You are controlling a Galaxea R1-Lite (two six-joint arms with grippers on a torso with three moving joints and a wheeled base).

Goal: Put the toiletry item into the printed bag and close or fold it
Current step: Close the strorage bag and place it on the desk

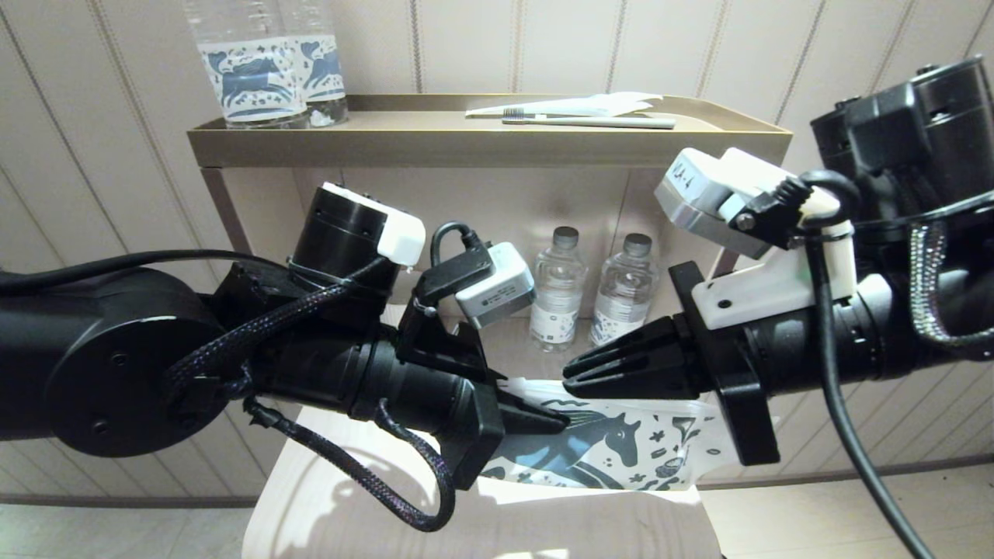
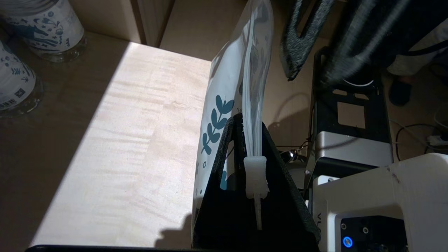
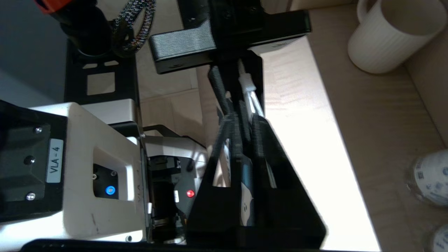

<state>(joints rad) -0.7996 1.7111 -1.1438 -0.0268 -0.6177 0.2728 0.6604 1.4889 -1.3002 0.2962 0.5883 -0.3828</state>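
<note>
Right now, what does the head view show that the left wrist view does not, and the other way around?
Only the head view shows the toothbrush on the upper shelf, two small capped bottles on the lower shelf, and the bag's horse print.

Only the left wrist view shows the white zip slider at the bag's top edge, between the left gripper's fingers.

Both show the printed bag held above the pale table by the shut left gripper, and horse-label bottles.
</note>
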